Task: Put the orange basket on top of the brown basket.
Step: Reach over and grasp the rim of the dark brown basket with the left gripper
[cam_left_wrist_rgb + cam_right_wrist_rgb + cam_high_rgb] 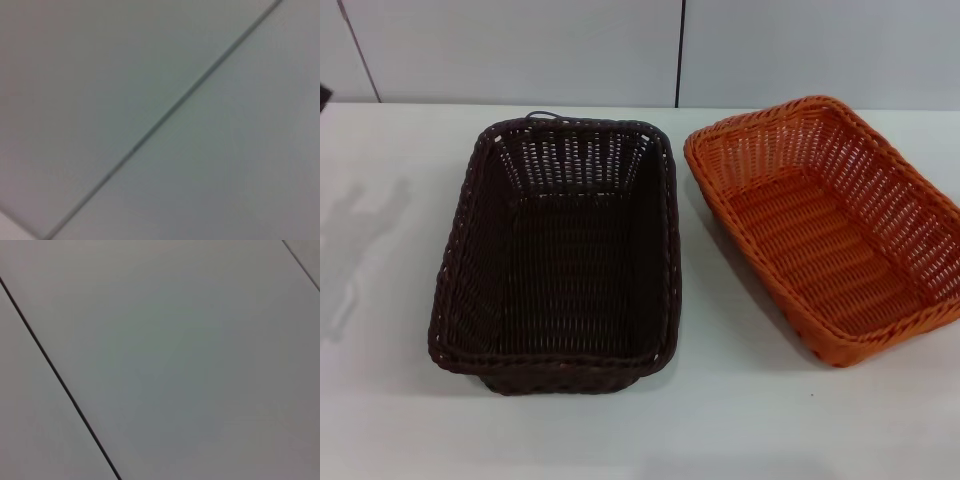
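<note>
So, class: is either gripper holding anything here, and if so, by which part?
Nothing is held. The orange basket and the brown basket sit apart on the table, and no gripper shows in any view.

The brown basket (560, 255) is seen in a very dark brown, nearly black, woven in close horizontal rows across its floor, with openwork sides of upright slits and a braided rim flecked here and there with paler spots. The orange basket (830, 225) is coloured a bright, even orange and carries the same pattern: a ribbed woven floor, slotted openwork sides and a braided rim. The worktop (390, 400) is shown plain white, marked only by a faint grey shadow, while the wall panels (520, 50) behind are pale grey, divided by thin dark seams.
</note>
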{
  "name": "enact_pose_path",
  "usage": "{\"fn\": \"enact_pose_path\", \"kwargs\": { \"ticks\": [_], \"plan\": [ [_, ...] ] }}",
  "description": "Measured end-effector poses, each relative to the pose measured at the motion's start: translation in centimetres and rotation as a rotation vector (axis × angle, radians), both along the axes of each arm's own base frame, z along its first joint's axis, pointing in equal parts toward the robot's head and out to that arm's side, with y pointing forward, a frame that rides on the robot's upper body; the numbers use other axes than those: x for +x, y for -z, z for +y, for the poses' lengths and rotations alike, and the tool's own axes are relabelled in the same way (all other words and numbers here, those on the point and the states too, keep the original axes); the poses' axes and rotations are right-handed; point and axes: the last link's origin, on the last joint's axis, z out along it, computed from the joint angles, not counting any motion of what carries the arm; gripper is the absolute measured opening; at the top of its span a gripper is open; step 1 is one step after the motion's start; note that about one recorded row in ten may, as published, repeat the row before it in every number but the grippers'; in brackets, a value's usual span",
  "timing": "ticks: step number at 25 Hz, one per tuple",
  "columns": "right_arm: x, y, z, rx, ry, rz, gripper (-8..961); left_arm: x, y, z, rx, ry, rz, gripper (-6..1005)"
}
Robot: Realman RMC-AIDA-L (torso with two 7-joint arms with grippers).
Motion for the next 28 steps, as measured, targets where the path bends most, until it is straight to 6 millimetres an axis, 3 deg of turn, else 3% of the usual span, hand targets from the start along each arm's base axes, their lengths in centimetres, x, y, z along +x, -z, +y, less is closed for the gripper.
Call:
{"fn": "enact_pose_path", "kwargs": {
  "ticks": [5, 6, 9, 13, 14, 16, 17, 21, 23, 28],
  "plan": [
    [0.0, 0.0, 0.0, -0.002, 0.002, 0.000, 761, 0.8, -0.5, 1.2, -0.072, 0.011, 0.011, 863],
    [0.2, 0.1, -0.1, -0.009, 0.009, 0.002, 761, 2.3, -2.0, 2.8, -0.162, 0.059, 0.043, 862],
    [0.4, 0.3, -0.1, -0.018, 0.019, 0.006, 761, 3.3, -3.0, 3.6, -0.223, 0.082, 0.061, 862],
    [0.9, 0.3, -0.3, -0.027, 0.038, 0.009, 761, 6.9, -5.3, 5.2, -0.426, 0.137, 0.184, 862],
    [0.9, 0.3, -0.3, -0.027, 0.038, 0.009, 761, 6.9, -5.3, 5.2, -0.426, 0.137, 0.184, 862],
    [1.1, 0.2, -0.5, -0.027, 0.044, 0.008, 761, 8.6, -5.8, 5.5, -0.499, 0.146, 0.249, 862],
    [1.2, 0.2, -0.6, -0.027, 0.047, 0.007, 761, 10.8, -6.0, 5.8, -0.607, 0.129, 0.350, 862],
    [1.3, 0.1, -0.7, -0.028, 0.048, 0.004, 761, 11.4, -6.0, 5.8, -0.643, 0.118, 0.383, 862],
    [1.3, 0.1, -0.7, -0.029, 0.048, 0.002, 761, 14.0, -5.5, 5.9, -0.746, 0.052, 0.497, 862],
    [1.6, -0.3, -0.8, -0.024, 0.054, -0.004, 761, 15.5, -5.1, 5.6, -0.774, -0.033, 0.588, 862]
  ]
}}
